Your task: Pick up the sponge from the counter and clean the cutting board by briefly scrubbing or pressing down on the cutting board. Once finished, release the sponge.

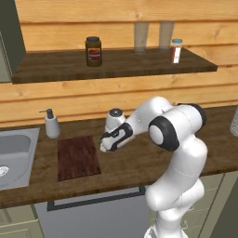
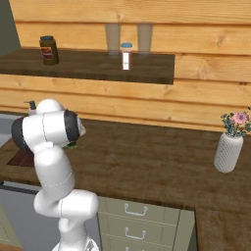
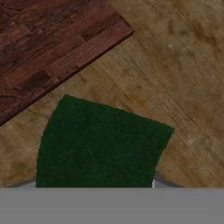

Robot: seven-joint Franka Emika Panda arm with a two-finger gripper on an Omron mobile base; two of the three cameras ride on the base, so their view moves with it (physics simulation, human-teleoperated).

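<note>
Counter (image 1: 125, 165): long brown wood-grain worktop running along a plank wall; front edge runs above grey and pale green cabinet fronts.

Cutting board (image 1: 78, 157): dark reddish-brown rectangle lying flat on the counter, taken here as landmark. Its near edge stops short of the counter's front edge, with a strip of bare wood between. In the hand view one corner of the board (image 3: 52, 48) shows, with bare counter (image 3: 183, 78) along both of its visible edges.

Sink (image 1: 14, 155): grey basin set into the counter just left of the board; a narrow band of worktop separates them.

Soap dispenser (image 1: 51, 124): upright, behind the board's far left corner, near but apart.

Sponge (image 3: 100, 146): dark green top, flat on the counter off the board's corner; a bare strip of wood lies between its nearest edge and the board's edge. Not touching the board.

Gripper (image 1: 106, 145): right of the board, low over the counter, wrist pointing down. Its fingertips are hidden, but the jaws read as drawn in on the sponge, which fills the near part of the hand view.

Open room: right of the board the worktop is bare up to a white vase with flowers (image 2: 229, 147), well apart.

Wall shelf (image 1: 116, 65): above the board, carrying a dark jar (image 1: 93, 51) and a small bottle (image 1: 175, 50).
</note>
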